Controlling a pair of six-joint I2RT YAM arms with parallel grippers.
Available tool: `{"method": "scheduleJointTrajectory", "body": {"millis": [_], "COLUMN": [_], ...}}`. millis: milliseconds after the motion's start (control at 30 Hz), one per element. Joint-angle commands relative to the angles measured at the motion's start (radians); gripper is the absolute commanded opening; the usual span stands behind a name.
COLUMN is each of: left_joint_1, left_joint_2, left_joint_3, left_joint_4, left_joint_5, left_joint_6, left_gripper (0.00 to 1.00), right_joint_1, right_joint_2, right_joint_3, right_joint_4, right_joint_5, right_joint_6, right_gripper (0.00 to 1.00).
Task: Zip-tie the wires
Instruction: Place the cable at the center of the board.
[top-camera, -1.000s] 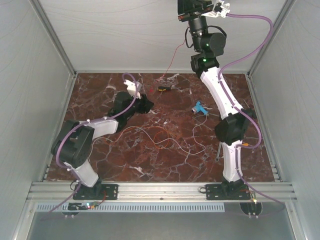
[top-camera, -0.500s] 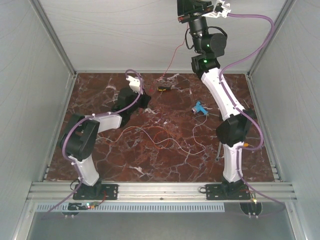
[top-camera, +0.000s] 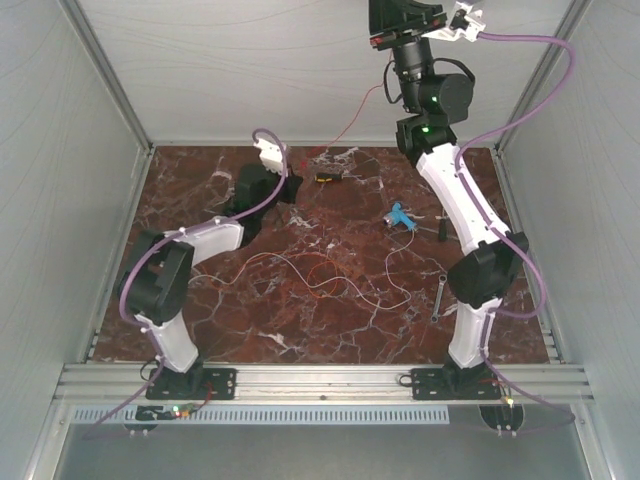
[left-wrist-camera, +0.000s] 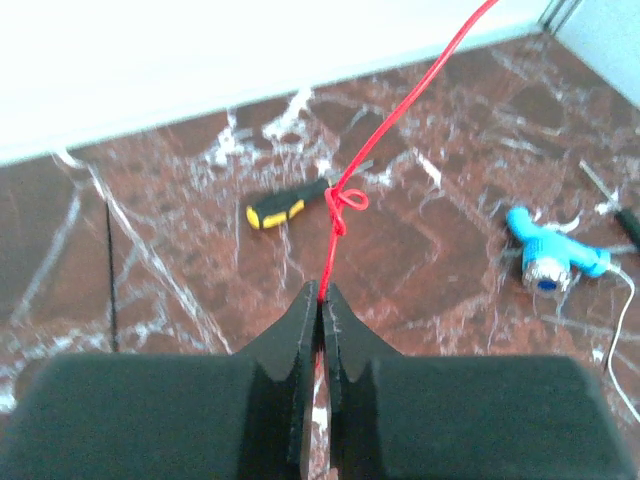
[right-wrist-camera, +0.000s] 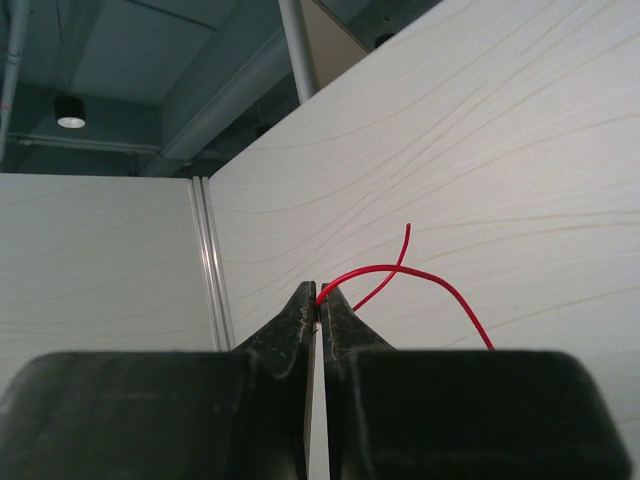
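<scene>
Three white walls (top-camera: 250, 70); wires (top-camera: 300, 270) across marble tabletop (top-camera: 300, 335).

Robot lab cell, white panel walls (top-camera: 250, 70), aluminium frame rail (top-camera: 320, 378), marble tabletop (top-camera: 250, 322)

no readable text, labels (or numbers)

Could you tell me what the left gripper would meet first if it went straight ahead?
Probably the yellow-handled screwdriver on the table, beyond the knot in the red wire it grips; depth is unclear.
</scene>
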Motion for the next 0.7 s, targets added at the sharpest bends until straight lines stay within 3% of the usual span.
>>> {"method": "scheduleJointTrajectory", "body": {"millis": [0,267,433,567,667], "left_joint_1": [-0.003,0.013,0.034,0.035,0.036], "left_joint_2": [-0.094,-0.152,-0.086,0.045,0.063], "left_joint_3": [0.137,0.398,0.626,0.674,0.62], "left_joint_4": [-0.002,-0.243,-0.558,-0.839,-0.868], "left_joint_5": [-0.012,0.0,0.111,0.046,0.021], "left_joint_6": [0.072,0.085,0.08,0.16,0.164], "left_gripper": [0.0,0.0,0.0,0.0,0.0], "right_joint_1": [-0.006,-0.006,-0.007,-0.011,-0.017], "right_joint_2": [-0.101,-0.226,-0.309,-0.355,-0.378], "right_joint_3": [-0.051,-0.236,-0.409,-0.562,-0.654], "right_joint_4": [0.089,0.128,0.13,0.137,0.147], "right_joint_5": [-0.008,0.016,0.082,0.11,0.121], "right_joint_6": [0.004,-0.039,-0.067,-0.07,-0.069], "right_gripper": [0.0,0.0,0.0,0.0,0.0]}}
